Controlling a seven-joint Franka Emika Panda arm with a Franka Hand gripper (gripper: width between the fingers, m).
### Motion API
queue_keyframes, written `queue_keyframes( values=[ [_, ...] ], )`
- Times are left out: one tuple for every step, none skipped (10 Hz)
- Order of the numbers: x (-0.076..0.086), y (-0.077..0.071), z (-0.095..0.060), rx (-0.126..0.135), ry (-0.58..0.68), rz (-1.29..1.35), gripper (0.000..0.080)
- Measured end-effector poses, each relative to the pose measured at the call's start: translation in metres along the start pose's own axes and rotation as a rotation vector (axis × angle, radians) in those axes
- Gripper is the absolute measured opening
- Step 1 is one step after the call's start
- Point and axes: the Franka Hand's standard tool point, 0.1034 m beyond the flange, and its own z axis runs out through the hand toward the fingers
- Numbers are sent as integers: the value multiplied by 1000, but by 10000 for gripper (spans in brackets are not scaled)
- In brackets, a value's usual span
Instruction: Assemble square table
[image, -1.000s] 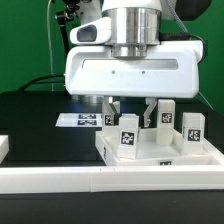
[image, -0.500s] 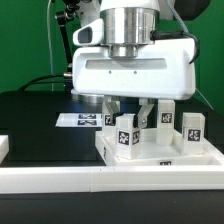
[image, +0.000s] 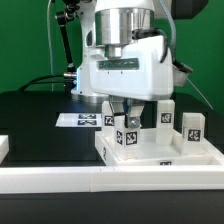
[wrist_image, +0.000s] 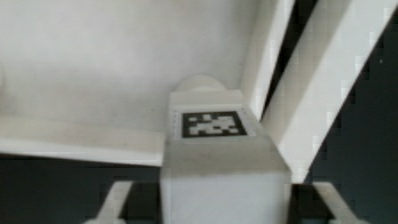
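Four white legs stand upright on the square tabletop (image: 160, 158), each bearing a black-and-white square tag; none of the tags carries readable lettering, only blocky code patterns. The tabletop, a white slab with a raised rim, rests on the black counter (image: 40, 115) toward the exterior view's right, just behind the long white border rail (image: 60, 178) that runs across the foreground. The pincer (image: 128, 112) is clenched on the nearest leg (image: 127, 134), its dark fingers (image: 113, 108) pressed to either side of the leg's upper part. The wrist view shows this same leg (wrist_image: 217, 150) held between the finger tips, its tag facing the camera, with the tabletop's white floor and rim (wrist_image: 107, 90) beneath. Another leg (image: 192, 127) stands at the exterior view's right end, apart from the held one. Beyond the tabletop, the marker board (image: 78, 120) lies flat on the counter with its tags showing.
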Motion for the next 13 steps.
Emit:
queue_keyframes(
  values=[
    [1, 1, 0, 1, -3, 71, 290],
    [2, 1, 0, 8, -15, 164, 290],
    [2, 0, 0, 13, -18, 236, 290],
    [2, -1, 0, 18, -15, 298, 291],
    [2, -1, 0, 19, -19, 339, 291],
    [2, -1, 0, 21, -26, 419, 291],
    [1, -1, 0, 21, -30, 478, 291],
    [1, -1, 0, 21, -34, 541, 291],
    [1, -1, 0, 21, -35, 579, 291],
    [0, -1, 1, 21, -35, 588, 362],
    [0, -1, 1, 21, -35, 567, 496],
    [0, -1, 1, 21, -34, 530, 496],
    [-1, -1, 1, 19, -34, 480, 620]
  ],
)
